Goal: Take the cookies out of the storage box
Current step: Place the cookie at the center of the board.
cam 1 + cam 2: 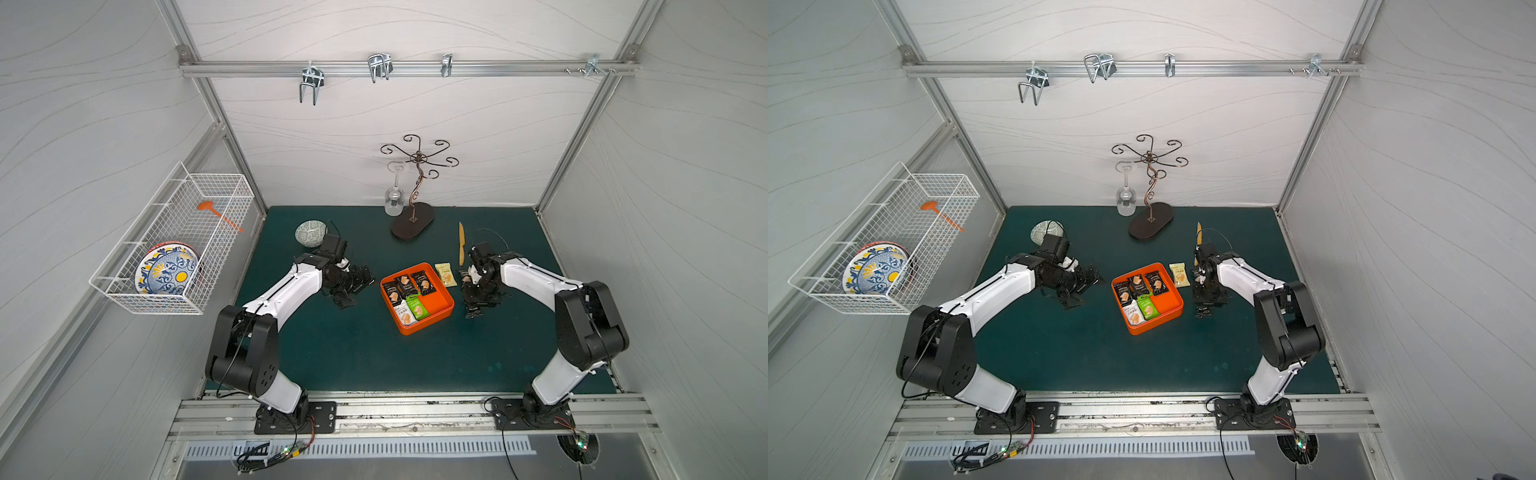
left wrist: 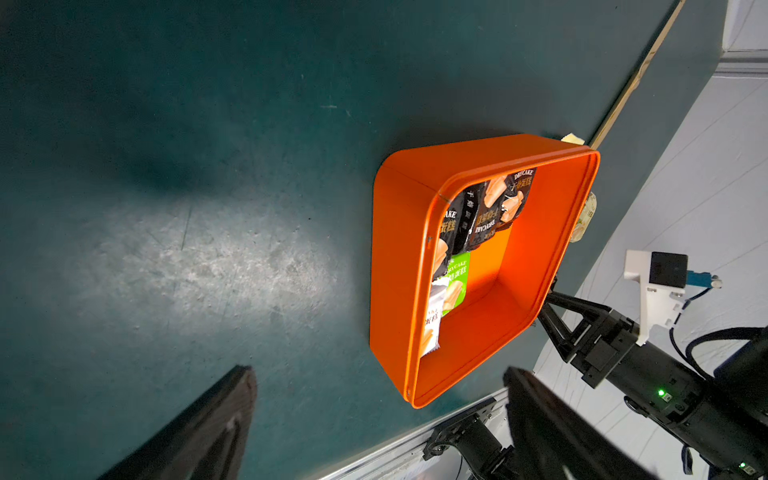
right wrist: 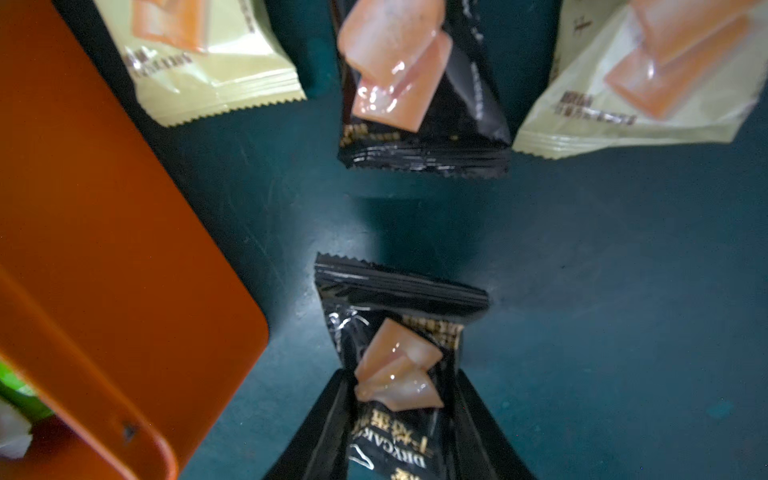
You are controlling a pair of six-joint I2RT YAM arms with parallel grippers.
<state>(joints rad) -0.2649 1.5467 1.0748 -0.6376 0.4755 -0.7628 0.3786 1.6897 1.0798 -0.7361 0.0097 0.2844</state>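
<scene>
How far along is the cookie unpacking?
Done: two pale yellow packets and one black packet lie on the mat. In hand: the right gripper holds a second black packet beside the storage box. Left: five cookies are inside, three black, one white, one green.

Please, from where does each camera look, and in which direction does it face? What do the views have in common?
Top views: high over the front, facing down and toward the back wall; left arm and right arm show whole.
Left wrist: on the left arm, facing sideways at the box; its open left gripper shows, the right arm beyond.
Right wrist: facing down at the mat beside the box; right gripper shows, gripping a black packet.
Shared: the box appears in all.
</scene>
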